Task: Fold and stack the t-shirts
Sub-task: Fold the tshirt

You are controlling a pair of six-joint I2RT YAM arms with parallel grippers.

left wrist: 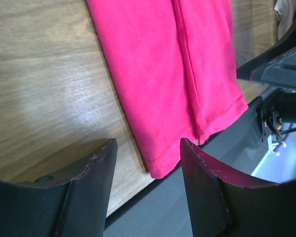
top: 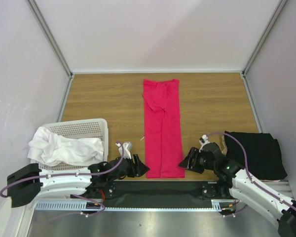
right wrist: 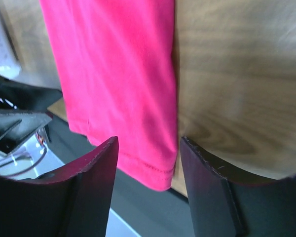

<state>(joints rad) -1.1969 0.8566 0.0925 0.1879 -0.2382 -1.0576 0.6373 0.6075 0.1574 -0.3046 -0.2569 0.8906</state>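
At the near edge of the table (top: 212,98), the left gripper (top: 142,168) sits low beside the left near corner of the pink t-shirt (top: 162,128). The right gripper (top: 185,163) sits just off the shirt's right near corner. Both point inward toward the shirt from opposite sides.

In each wrist view the jaws stand well apart with nothing clamped. The pink hem corner shows through the gap, lying flat on the surface beneath the fingers (left wrist: 89,187).

The pink t-shirt is folded lengthwise into a long narrow band. Its long axis runs straight from the near edge toward the far edge, about midway between the left and right edges. The stitched hem is the near end; it reaches the near edge, and its corners lap slightly onto the dark strip (top: 158,190) that runs along that edge. The far end stops short of the far edge and has an extra fold of fabric turned in across it. A seam or crease runs down the middle of the band.

At the right near corner lies the black t-shirt (top: 256,153), a flat, roughly square fold just beyond the right arm.

At the left near corner stands a white perforated basket (top: 89,127). The white t-shirts (top: 64,148) are heaped loosely in it and spill over its left rim.
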